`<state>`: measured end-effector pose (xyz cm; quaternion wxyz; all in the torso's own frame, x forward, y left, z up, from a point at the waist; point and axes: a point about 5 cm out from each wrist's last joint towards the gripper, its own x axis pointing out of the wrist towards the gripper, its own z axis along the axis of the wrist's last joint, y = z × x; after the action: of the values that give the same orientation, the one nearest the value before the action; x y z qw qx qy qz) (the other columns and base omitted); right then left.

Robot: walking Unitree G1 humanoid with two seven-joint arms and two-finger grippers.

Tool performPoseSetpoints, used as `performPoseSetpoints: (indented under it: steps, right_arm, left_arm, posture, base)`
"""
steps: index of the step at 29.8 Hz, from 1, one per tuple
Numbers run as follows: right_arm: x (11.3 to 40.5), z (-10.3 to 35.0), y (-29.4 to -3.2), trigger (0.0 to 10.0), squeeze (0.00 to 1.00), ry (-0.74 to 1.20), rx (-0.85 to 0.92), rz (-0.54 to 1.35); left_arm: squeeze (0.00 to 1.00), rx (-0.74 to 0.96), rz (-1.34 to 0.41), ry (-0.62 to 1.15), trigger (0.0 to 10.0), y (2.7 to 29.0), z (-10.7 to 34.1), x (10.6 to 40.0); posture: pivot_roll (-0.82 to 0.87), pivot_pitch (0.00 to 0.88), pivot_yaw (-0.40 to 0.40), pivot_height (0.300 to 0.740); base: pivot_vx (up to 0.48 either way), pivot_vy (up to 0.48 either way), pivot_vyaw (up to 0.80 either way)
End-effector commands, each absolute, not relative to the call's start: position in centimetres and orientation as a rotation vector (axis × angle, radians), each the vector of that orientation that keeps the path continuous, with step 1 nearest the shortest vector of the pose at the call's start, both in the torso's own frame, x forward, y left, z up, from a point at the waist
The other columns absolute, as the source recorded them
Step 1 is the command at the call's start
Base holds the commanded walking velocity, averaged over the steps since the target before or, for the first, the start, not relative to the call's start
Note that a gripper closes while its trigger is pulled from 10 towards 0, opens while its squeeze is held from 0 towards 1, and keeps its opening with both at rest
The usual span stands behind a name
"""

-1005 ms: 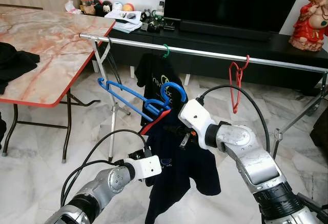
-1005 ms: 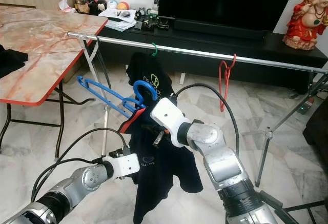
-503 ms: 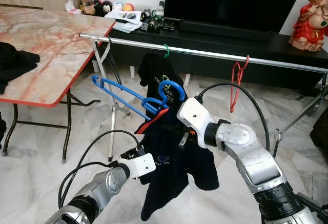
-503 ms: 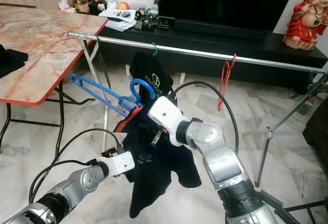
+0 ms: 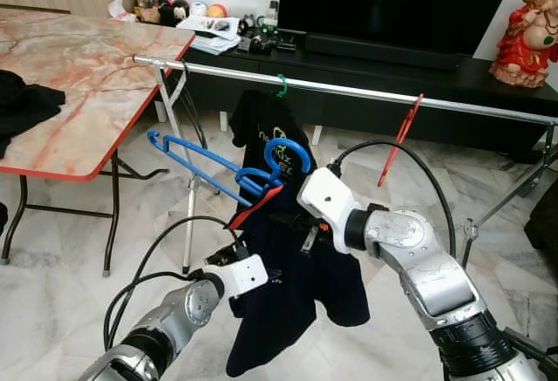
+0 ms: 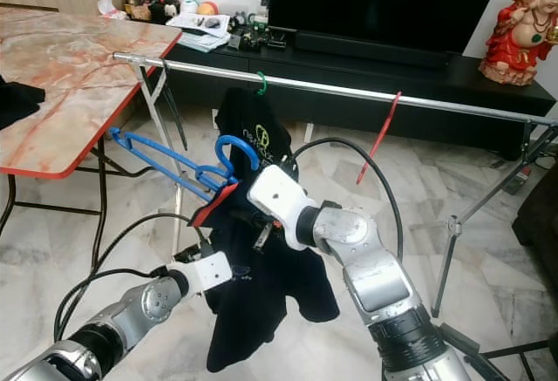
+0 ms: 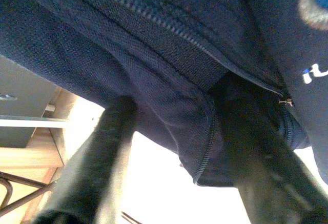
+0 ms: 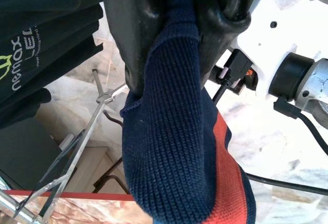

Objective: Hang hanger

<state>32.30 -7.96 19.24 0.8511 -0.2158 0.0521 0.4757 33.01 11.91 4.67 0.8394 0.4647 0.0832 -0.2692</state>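
The blue hanger (image 5: 228,174) sits at centre frame, its long bar running up toward the upper left and its hook (image 5: 288,156) curling just above the right gripper (image 5: 281,221). The rail (image 5: 349,91) crosses the upper half of the frame, above and beyond the hook, so the coming move is judged to be a lift up and forward to catch the hook over it.

The right gripper, nearer the hook, is clenched on the navy garment (image 5: 292,285) at its collar, as the right wrist view shows. The left gripper (image 5: 234,269), lower left of centre, has its fingers (image 7: 105,167) spread, the fabric draped between them.

A dark shirt on a green hook (image 5: 282,85) already hangs directly behind the blue hook, and a red hanger (image 5: 399,141) hangs right of centre; the free stretch lies between them. A table (image 5: 96,58) stands upper left.
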Motion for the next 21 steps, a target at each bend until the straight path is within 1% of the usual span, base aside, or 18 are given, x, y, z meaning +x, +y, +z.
performPoseSetpoints:
  steps: [1, 11, 18, 21]
  right_arm:
    - [31.9, 20.5, -7.7, 0.0, 0.00, 0.051, -0.456, 1.020]
    - [31.6, 20.3, -7.7, 0.0, 0.00, 0.057, -0.451, 1.020]
    - [31.7, 20.2, -7.7, 0.0, 0.00, 0.059, -0.449, 1.019]
    - [31.7, 20.2, -7.7, 0.0, 0.00, 0.059, -0.447, 1.017]
  left_arm:
    - [0.00, 0.994, -0.579, 0.203, 0.0, 11.8, 4.1, 32.7]
    - [0.00, 0.972, -0.556, 0.261, 0.0, 12.5, 3.3, 32.3]
    - [0.00, 0.943, -0.537, 0.267, 0.0, 12.4, 3.1, 32.2]
    - [0.00, 0.900, -0.518, 0.261, 0.0, 12.2, 3.2, 32.2]
  posture:
    - [0.00, 0.068, -0.112, 0.740]
    - [-0.01, 0.067, -0.112, 0.740]
    - [-0.01, 0.066, -0.113, 0.740]
    - [-0.01, 0.066, -0.114, 0.740]
  base:
    - [0.000, 0.000, 0.00]
    - [0.000, 0.000, 0.00]
    - [0.000, 0.000, 0.00]
    - [0.000, 0.000, 0.00]
